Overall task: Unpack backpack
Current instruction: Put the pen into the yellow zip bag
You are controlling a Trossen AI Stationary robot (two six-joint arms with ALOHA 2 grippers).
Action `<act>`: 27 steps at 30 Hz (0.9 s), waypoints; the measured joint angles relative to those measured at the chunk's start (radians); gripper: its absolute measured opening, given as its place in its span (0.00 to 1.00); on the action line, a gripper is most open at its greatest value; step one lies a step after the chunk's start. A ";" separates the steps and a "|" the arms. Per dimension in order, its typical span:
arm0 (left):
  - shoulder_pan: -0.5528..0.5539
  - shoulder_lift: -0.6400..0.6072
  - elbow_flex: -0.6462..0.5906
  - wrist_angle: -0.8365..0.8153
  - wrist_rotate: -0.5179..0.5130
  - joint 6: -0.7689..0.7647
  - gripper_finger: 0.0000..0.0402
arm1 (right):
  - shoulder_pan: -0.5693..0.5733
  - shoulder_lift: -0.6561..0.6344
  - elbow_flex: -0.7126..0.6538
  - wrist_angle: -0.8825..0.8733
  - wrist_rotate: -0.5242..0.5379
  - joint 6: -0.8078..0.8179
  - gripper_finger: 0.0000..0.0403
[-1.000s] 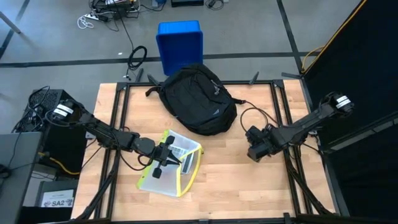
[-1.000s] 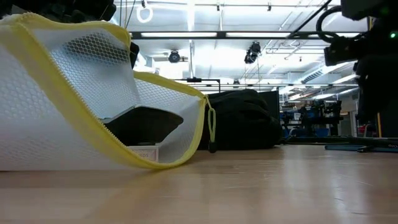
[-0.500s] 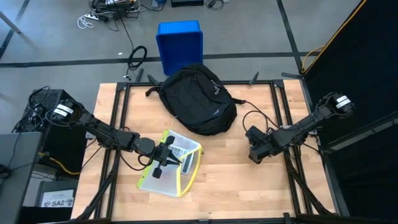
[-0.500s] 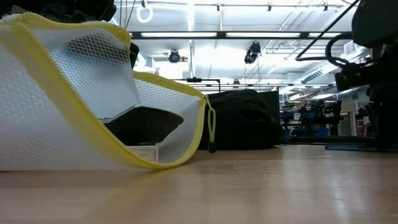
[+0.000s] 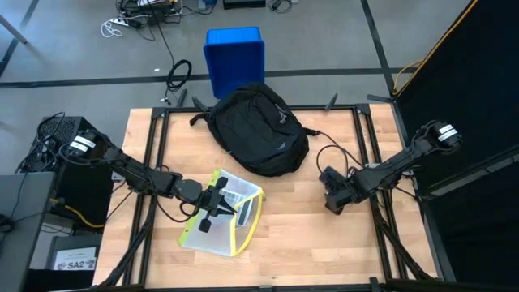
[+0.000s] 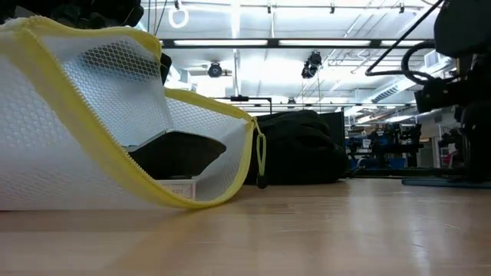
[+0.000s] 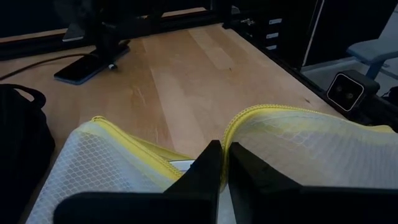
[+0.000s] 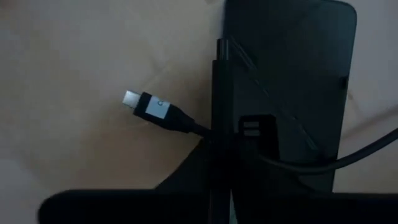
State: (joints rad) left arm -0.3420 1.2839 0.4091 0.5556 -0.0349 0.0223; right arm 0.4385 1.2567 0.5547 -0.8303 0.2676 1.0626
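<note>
Left gripper (image 5: 217,203) sits below-left of the backpack (image 5: 258,130), fingers pinched tight on the yellow zipper edge of a mesh pouch (image 5: 229,215). The backpack lies at the table's (image 5: 308,235) far edge, just in front of a blue bin (image 5: 235,55). Right gripper (image 5: 334,191), off the backpack's lower right, is clamped on a black cable (image 8: 180,121) over a dark slab (image 8: 298,81).

backpack (image 5: 259,130) at table (image 5: 324,243) rear centre, mesh pouch (image 5: 223,215) front-left, bin (image 5: 235,57) behind table
</note>
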 joint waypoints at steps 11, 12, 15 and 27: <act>0.000 0.000 0.000 0.000 0.000 0.000 0.00 | 0.000 0.000 0.136 0.174 0.014 -0.097 0.02; 0.000 0.000 0.000 0.000 0.000 0.000 0.00 | 0.000 0.001 0.136 0.258 0.013 -0.129 0.02; 0.000 0.000 0.000 0.000 -0.001 0.000 0.00 | -0.004 0.019 0.129 0.549 -0.020 -0.243 0.02; 0.000 0.000 0.000 0.001 -0.020 0.000 0.00 | -0.073 0.310 0.220 1.097 -0.268 -0.402 0.02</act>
State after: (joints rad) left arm -0.3420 1.2839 0.4095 0.5564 -0.0547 0.0219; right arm 0.3655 1.5667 0.7750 0.2666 -0.0009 0.6608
